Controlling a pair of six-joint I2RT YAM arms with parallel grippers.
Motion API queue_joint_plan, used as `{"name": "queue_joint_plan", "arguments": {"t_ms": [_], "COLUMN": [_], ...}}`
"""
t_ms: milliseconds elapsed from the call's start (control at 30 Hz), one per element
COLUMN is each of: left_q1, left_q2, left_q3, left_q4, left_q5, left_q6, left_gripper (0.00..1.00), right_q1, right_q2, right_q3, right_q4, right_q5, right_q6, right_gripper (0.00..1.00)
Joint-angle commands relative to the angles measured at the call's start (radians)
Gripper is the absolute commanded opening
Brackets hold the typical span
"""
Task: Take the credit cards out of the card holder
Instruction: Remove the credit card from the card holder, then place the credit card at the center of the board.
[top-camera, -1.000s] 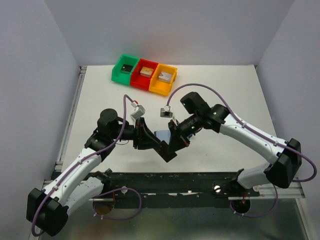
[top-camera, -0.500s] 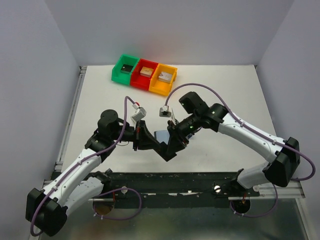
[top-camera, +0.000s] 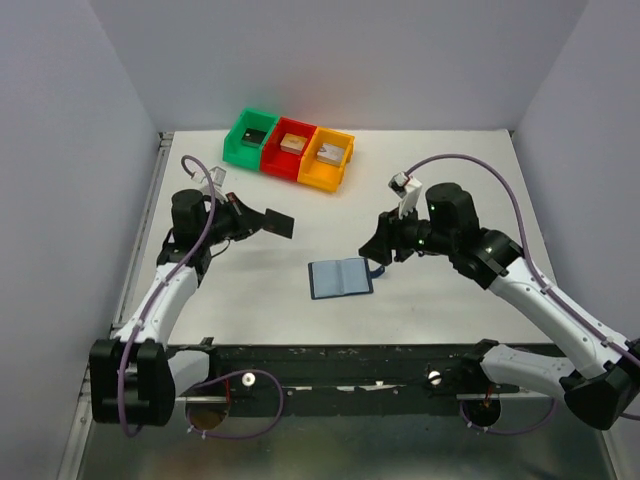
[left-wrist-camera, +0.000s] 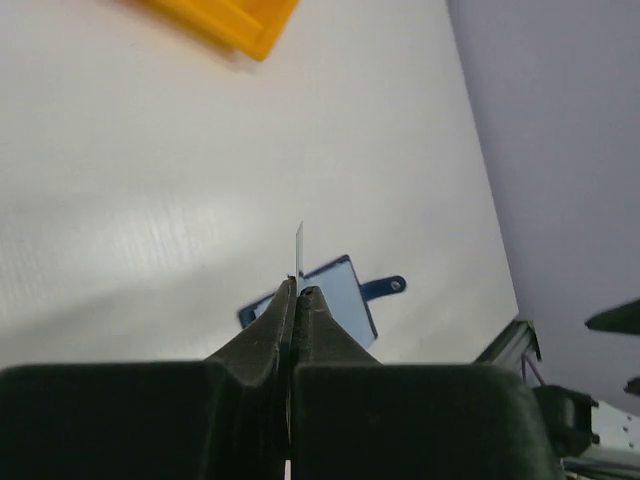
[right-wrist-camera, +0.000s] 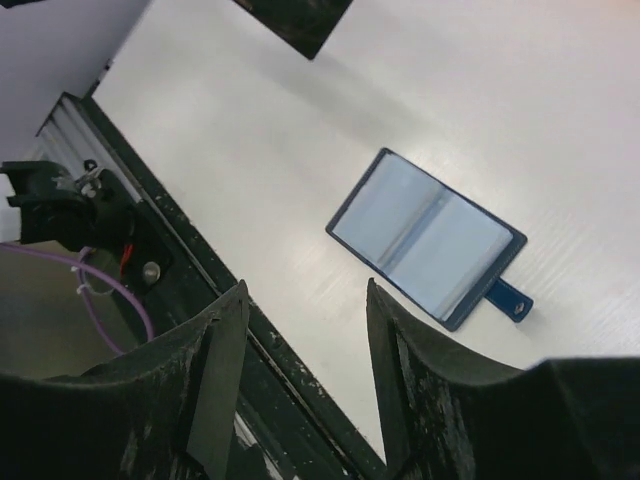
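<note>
Card holder (top-camera: 340, 278) open nr right end effector (top-camera: 372, 254) (apart); left end effector (top-camera: 264, 220) clamps blk card (top-camera: 282, 224).

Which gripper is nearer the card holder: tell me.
Right. The right gripper hangs just right of the card holder; the left gripper, holding a black card, is away to its left.

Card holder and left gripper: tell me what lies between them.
Nothing but bare white table. In the top external view, that stretch separates the left gripper, shut on a black card, from the card holder lying open.
</note>
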Motion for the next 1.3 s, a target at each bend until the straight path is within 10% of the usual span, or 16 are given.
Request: {"name": "queue_joint_plan", "arguments": {"t_ms": [0,333,933,1267], "left_q1": [0.055,0.291,0.307,0.307], "left_q2": [0.234,0.678,0.893,0.882], "left_q3": [0.055,0.253,0.553,0.567], "left_q4": [0.124,0.279,-0.233,-0.264], "left_q5": [-0.175,0.145,-0.03,-0.063], "left_q6": [-0.05,-0.133,0.222,0.236], "left_gripper": [0.0,0.0,0.03,0.3], "right_q1": [0.005,0.005,0.005,0.005], "right_q2": [-0.005,0.008,0.127,0.136], "right_q3": [-0.12,-0.257,-0.199,-0.194], "right_q4": [0.111,0.203,0.177,0.163], "right_q5": [0.116,0.002,-0.005,0.012], "right_q6": [0.091,0.145,0.097,0.088], "right_gripper": [0.58,0.57,0.57,0.57]}}
